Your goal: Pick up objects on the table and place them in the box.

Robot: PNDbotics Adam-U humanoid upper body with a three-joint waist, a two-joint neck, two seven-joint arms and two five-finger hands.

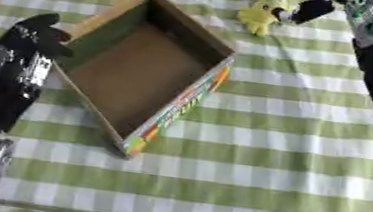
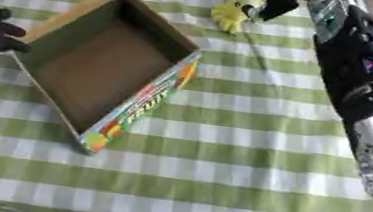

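Box (image 1: 131, 79) sits empty on the striped tabletop (image 1: 290, 155); right robot hand (image 2: 281, 5) reaches the yellow toy (image 2: 233, 11), fingers touching, closure unclear; left robot hand (image 1: 44, 34) is open beside the box; nothing placed yet.

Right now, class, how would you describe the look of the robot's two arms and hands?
Both arms are mostly black with silver metal sections. The left hand is black above a silvery forearm. The right arm has a bulky black shell, a grey-green panel near the wrist, and black fingers.
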